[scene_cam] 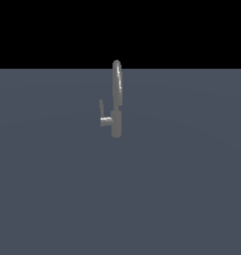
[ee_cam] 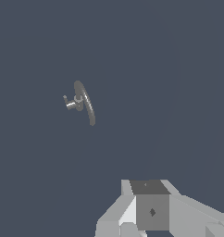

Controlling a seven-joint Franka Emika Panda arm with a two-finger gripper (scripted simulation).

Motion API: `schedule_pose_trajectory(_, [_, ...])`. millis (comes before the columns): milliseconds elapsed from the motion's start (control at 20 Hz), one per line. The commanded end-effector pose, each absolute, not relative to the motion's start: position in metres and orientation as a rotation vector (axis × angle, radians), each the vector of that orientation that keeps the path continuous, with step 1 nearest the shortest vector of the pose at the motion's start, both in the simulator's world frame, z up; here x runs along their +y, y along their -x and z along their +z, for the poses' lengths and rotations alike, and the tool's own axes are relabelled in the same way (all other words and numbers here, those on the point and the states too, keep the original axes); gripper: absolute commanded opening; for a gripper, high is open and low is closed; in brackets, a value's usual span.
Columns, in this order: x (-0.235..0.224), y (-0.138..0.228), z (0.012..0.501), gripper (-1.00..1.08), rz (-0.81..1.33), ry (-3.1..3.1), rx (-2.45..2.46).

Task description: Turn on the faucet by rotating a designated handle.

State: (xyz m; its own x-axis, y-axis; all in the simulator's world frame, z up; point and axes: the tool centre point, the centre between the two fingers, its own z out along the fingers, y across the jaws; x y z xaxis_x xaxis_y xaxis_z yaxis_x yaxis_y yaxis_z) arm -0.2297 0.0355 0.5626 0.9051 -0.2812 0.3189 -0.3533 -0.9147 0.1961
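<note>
A small grey metallic faucet (scene_cam: 116,119) stands upright on the flat grey surface, its tall narrow arched spout rising above a short cylindrical body. The handle (scene_cam: 101,110) is a thin L-shaped lever on a short stub, sticking out of the body toward the exterior view's left and pointing up. In the wrist view the faucet (ee_cam: 84,102) appears from above and far off, with the handle (ee_cam: 67,103) beside it. Only part of my gripper (ee_cam: 151,215) shows at the edge of the wrist view, well away from the faucet. The arm is not in the exterior view.
A plain grey-blue floor (scene_cam: 182,189) stretches around the faucet on all sides, ending at a black background behind it.
</note>
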Motion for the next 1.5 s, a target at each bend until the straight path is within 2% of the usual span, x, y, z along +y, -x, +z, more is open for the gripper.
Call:
schedule_pose_trajectory(0, [0.046,0.223,0.573,-1.00,0.487,-2.768,-0.562])
schedule_pose_trajectory(400, [0.084,0.194,0.591,-1.00,0.676,-2.596,-0.789])
schedule_pose_trajectory(750, [0.117,0.159,0.587,-1.00,0.807,-2.447,-0.946])
schedule_pose_trajectory(1100, [0.145,0.114,0.564,-1.00,0.903,-2.309,-1.074])
schedule_pose_trajectory(1450, [0.162,0.062,0.520,-1.00,0.963,-2.189,-1.184])
